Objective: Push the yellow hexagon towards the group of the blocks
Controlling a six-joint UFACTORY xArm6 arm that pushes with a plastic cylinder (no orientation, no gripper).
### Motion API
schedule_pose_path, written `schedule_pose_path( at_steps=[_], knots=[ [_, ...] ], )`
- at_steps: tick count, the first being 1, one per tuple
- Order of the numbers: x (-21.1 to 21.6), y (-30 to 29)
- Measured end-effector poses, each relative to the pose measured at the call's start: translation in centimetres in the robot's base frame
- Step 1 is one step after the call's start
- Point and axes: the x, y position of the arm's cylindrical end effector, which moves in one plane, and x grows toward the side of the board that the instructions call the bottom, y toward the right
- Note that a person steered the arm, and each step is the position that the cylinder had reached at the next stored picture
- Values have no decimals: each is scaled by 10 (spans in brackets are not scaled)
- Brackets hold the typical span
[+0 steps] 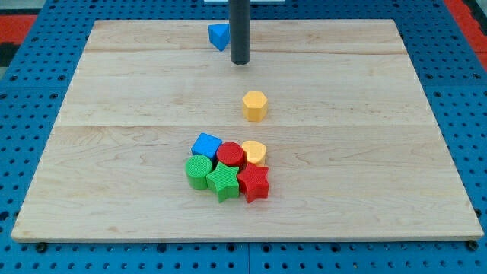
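The yellow hexagon (255, 106) stands alone on the wooden board, a little above the view's middle. Below it lies a tight group: a blue cube (206, 145), a red cylinder (230, 156), a yellow heart-like block (254, 152), a green cylinder (199, 172), a green star (223, 183) and a red star (254, 183). A gap of bare board separates the hexagon from the group. My tip (240, 62) is above the hexagon and slightly to its left, apart from it.
A blue triangular block (219, 36) sits near the board's top edge, just left of my rod. The wooden board (114, 152) lies on a blue pegboard surface (30, 91) that surrounds it.
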Motion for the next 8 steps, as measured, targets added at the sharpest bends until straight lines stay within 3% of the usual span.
schedule_pose_path(
  at_steps=[1, 3, 8],
  knots=[
    [0, 49],
    [-3, 88],
    [-12, 99]
  ],
)
